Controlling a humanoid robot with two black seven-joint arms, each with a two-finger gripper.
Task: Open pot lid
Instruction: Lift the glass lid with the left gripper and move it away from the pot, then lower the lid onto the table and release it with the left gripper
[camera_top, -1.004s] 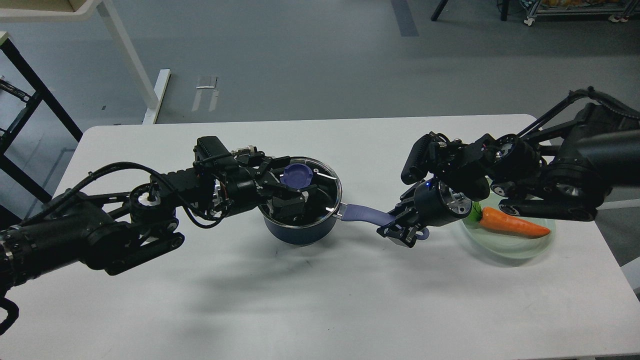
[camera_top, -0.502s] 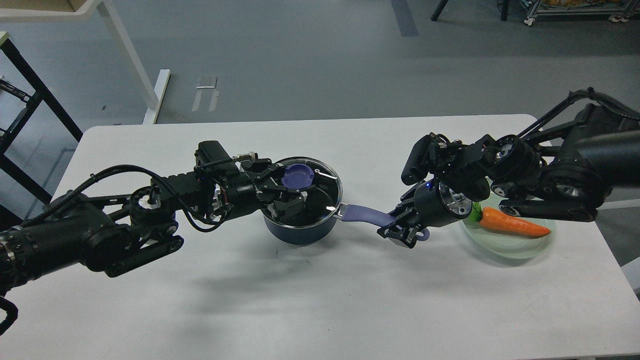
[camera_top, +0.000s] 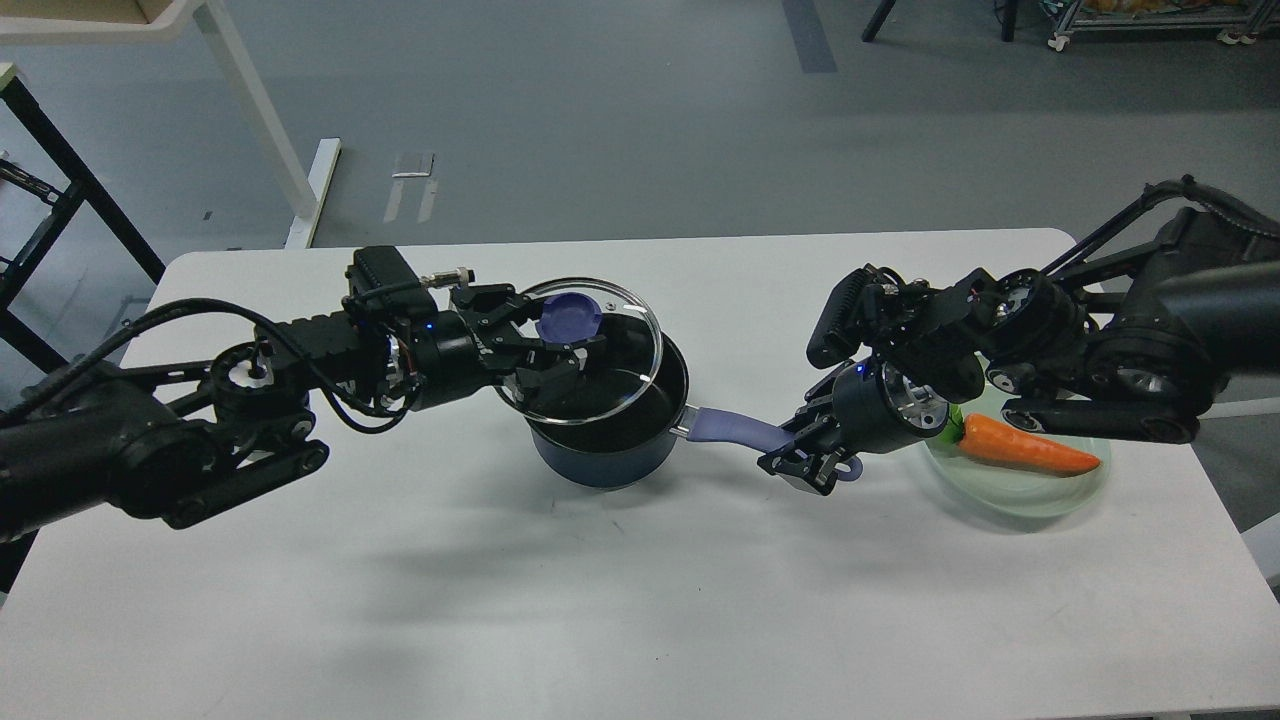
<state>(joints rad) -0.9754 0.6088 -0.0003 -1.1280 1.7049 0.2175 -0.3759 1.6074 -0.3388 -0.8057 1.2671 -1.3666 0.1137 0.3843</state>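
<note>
Lid lifted off the pot, in the middle of the frame.

The left gripper (camera_top: 562, 345) is clenched on the blue knob of the lid (camera_top: 610, 385); the clear glass lid with thin steel rim hangs tilted above the left part of the pot (camera_top: 610, 455), so the black inside shows at the right. The dark navy pot stands on the white table (camera_top: 600, 620). Its periwinkle handle (camera_top: 735, 428) points right, where the right gripper (camera_top: 808, 462) is closed on its end. At the right of the frame, a carrot (camera_top: 1025, 447) lies on a pale green plate (camera_top: 1010, 500).
</note>
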